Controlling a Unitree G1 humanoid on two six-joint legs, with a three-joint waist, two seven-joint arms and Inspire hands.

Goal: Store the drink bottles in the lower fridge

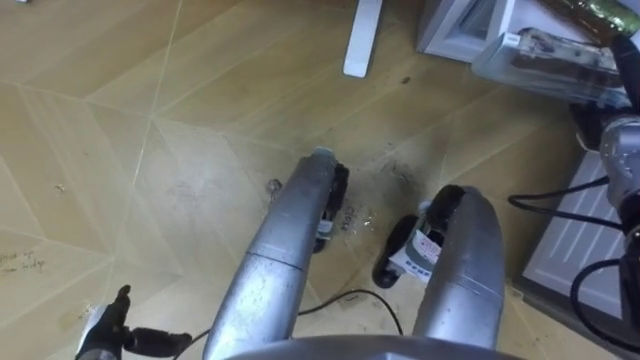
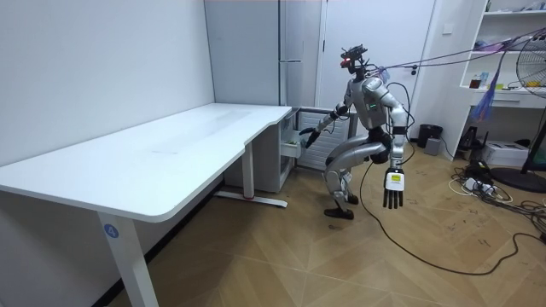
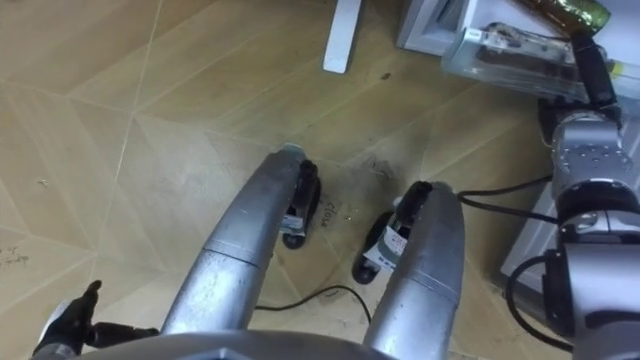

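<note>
The robot crouches low in front of the fridge (image 2: pixel 300 77), at the end of the desk (image 2: pixel 171 149), and the step in hand looks like the loading itself. The fridge's clear drawer (image 3: pixel 500 62) stands pulled out low down, and the right hand (image 3: pixel 592 70) reaches to the drawer's near corner, touching its rim or just beside it. Its fingers are set open, and they hold nothing. Inside the drawer lies what seems to be a labelled bottle (image 3: pixel 495 45) on its side. A darker bottle (image 3: pixel 560 12) shows just beyond the drawer's far edge, and I cannot tell whether it rests in the drawer or above it. The left hand (image 1: pixel 105 325) hangs well away from the drawer, down by the robot's side, with its fingers straight and loose and nothing in them.

As I judge it, the drinks are at or in the drawer already. The next move calls for settling the darker bottle fully inside, drawing the right hand clear of the rim, then pushing the drawer home squarely so it does not jam
</note>
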